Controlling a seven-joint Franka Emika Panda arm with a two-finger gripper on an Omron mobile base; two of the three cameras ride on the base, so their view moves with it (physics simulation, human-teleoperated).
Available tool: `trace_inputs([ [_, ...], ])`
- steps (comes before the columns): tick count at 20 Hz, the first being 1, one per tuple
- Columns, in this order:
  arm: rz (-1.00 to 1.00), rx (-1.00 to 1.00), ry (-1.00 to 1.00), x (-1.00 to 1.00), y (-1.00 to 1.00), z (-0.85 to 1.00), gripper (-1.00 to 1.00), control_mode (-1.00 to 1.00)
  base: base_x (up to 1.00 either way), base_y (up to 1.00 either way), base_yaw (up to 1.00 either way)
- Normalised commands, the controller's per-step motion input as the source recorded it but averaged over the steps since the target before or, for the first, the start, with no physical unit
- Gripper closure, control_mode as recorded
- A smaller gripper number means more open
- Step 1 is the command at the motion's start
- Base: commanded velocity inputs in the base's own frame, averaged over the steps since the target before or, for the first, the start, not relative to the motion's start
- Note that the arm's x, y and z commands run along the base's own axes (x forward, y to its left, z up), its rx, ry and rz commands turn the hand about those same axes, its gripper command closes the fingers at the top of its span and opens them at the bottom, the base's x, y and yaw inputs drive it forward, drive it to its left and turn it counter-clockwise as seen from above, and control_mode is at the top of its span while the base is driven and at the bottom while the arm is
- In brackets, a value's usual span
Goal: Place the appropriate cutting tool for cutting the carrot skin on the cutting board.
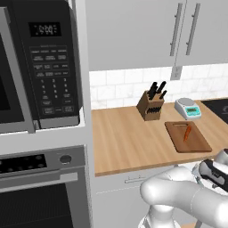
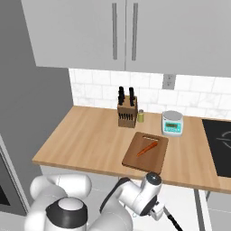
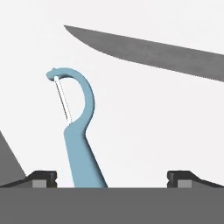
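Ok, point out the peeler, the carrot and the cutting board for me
peeler [image 3: 82, 148]: hand view, on the teal handle below the curved head.
carrot [image 2: 147, 149]: right base view, on the middle of its orange body.
cutting board [image 1: 196, 143]: left base view, on bare wood to the right of the carrot.

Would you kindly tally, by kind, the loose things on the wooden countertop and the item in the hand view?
Reddish-brown wooden cutting board: 1
Slender orange carrot: 1
Wooden knife block with black-handled knives: 1
White kitchen scale with teal display: 1
Small yellowish jar: 1
Teal-handled peeler: 1
Total: 6
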Motion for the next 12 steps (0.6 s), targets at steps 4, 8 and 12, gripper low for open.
trace_inputs([
  [4,-0.02,-0.08,0.00,0.05,0.00,-0.25,-1.00,-1.00,0.00,0.00,0.00],
  [8,-0.02,-0.07,0.00,0.00,0.00,-0.31,-1.00,-1.00,0.00,0.00,0.00],
  [12,-0.02,-0.03,0.00,0.00,0.00,-0.11,-1.00,-1.00,0.00,0.00,0.00],
])
